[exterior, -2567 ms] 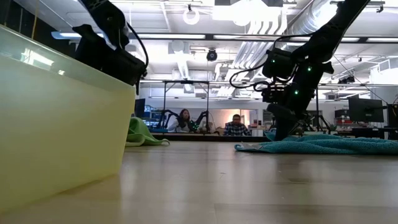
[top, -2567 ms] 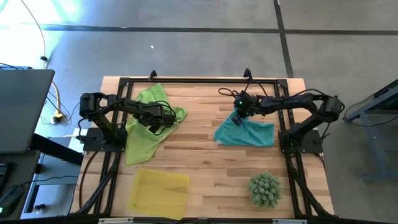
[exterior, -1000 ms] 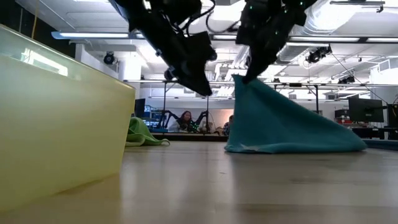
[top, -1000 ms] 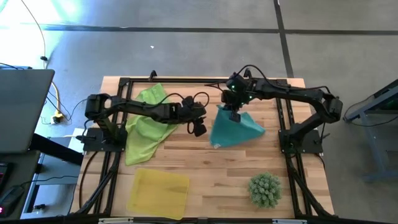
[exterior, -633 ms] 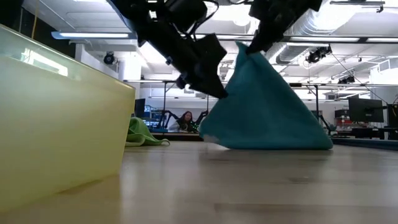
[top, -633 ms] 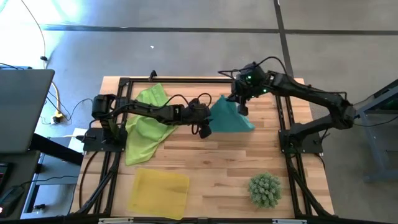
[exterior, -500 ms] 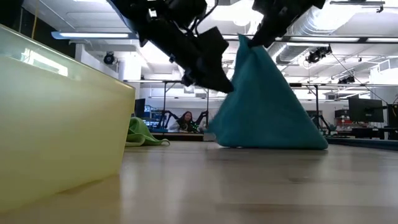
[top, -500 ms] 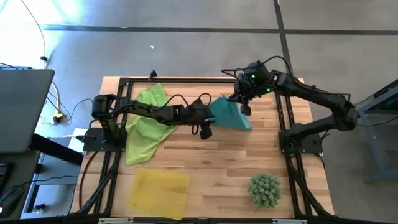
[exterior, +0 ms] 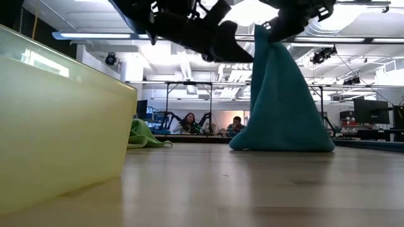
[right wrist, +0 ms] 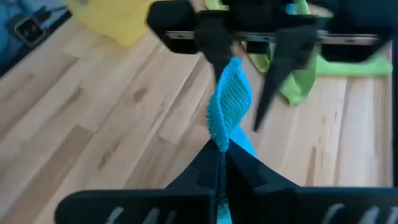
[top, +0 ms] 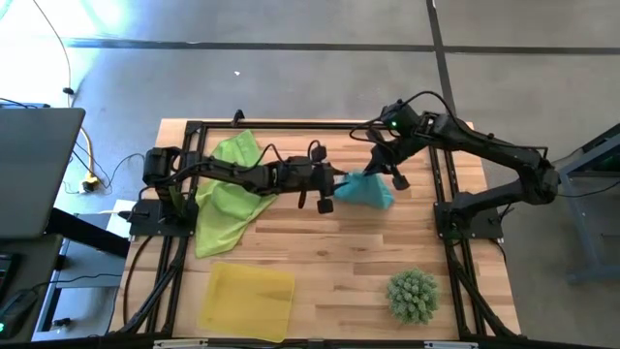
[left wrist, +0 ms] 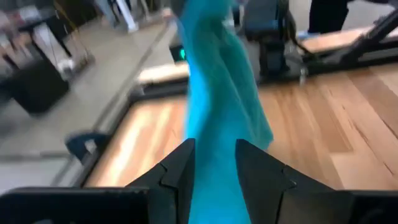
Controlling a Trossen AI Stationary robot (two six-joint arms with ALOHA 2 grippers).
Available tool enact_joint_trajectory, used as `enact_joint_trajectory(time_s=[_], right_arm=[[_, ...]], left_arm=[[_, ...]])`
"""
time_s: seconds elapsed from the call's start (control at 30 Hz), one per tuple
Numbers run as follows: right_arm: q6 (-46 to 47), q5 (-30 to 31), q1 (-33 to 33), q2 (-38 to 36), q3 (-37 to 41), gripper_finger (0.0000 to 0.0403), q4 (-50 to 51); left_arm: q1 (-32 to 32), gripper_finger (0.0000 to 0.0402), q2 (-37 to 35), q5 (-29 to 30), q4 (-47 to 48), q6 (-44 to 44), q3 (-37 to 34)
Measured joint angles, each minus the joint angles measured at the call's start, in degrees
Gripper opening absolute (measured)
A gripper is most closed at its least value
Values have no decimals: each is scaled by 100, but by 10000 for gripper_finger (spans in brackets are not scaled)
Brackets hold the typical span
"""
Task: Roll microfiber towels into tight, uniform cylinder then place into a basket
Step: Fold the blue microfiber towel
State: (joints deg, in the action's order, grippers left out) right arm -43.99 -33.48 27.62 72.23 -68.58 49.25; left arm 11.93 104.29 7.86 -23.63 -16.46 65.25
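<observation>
At the front edge of the table, nearest the low camera, the basket [top: 246, 300] lies apart from all the work, its translucent yellow wall [exterior: 60, 120] showing nothing inside, so it seems to be waiting for a finished roll. Beside the basket toward the right arm's side sits a spiky green plant ornament [top: 413, 296], untouched. Beyond the basket, over the middle of the table, the teal microfiber towel [top: 366, 188] hangs as a tall cone with its hem resting on the wood; it is probably held up this way so a second corner can be caught and the cloth spread flat for rolling. The right gripper [right wrist: 219, 163] is pinched tight on the towel's top corner, its arm reaching in from the far right side and bent down at the wrist. The left gripper [left wrist: 211, 168] reaches level across from the basket's side of the table, fingers [left wrist: 180, 168] parted with the hanging teal cloth between them; whether they grip it yet I cannot tell, though a gap shows. Farther back from the basket, under the left arm, a lime-green microfiber towel [top: 225, 197] lies crumpled.
</observation>
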Motion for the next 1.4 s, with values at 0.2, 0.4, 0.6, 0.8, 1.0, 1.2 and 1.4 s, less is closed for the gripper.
enact_joint_trajectory(time_s=[0.2,0.4,0.6,0.8,1.0,1.2,1.4], right_arm=[[-761,2,-40,0,1,0,123],[-866,3,-40,0,2,0,-1],[-861,1,-40,0,2,0,-136],[-687,-60,-40,0,2,0,-153],[422,-85,-40,0,4,0,-266],[850,-84,-81,2,4,0,-346],[816,-88,-270,4,7,0,-835]], left_arm=[[3,103,-2,11,-396,-176,10],[1,103,-2,-514,-336,-173,11],[8,103,-2,-491,-319,-145,11],[21,103,-2,-418,-139,144,14],[19,103,59,-421,-39,570,17],[19,103,247,-426,-90,811,20],[19,103,308,-426,48,896,20]])
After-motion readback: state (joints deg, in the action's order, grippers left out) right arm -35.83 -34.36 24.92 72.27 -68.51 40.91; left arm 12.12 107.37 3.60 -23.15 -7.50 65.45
